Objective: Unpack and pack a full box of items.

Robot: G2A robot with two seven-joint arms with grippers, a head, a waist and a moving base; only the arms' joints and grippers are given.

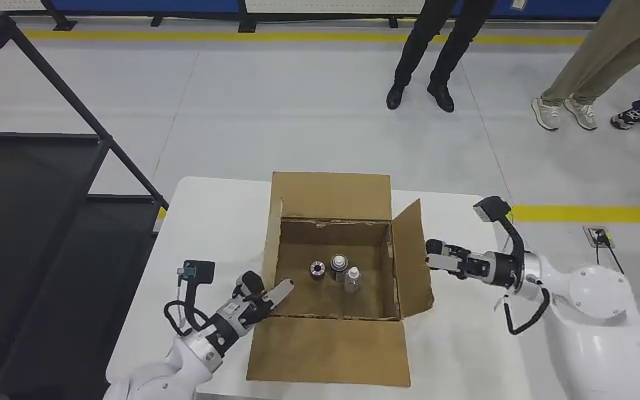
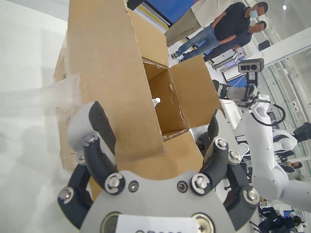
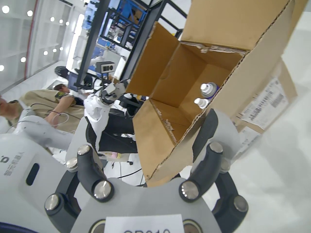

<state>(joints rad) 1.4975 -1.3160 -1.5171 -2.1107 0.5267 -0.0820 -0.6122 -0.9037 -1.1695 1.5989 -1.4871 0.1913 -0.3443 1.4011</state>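
- We saw an open brown cardboard box (image 1: 330, 195) holding a white-capped spray can (image 3: 209, 89) and small bottle (image 3: 201, 103).
- The left gripper (image 2: 154, 116) and right gripper (image 3: 148, 122) fingers were released, straddling side flaps (image 1: 412, 258).

The box (image 1: 330, 350) is matt, corrugated brown cardboard, rough at its torn edges; the counter (image 1: 215, 240) is smooth white.

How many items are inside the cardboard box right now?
3, clustered mid-floor of the cardboard box: a dark round-topped container, a spray can beside it, and a small white-capped bottle just nearer the robot. The box walls may hide others.
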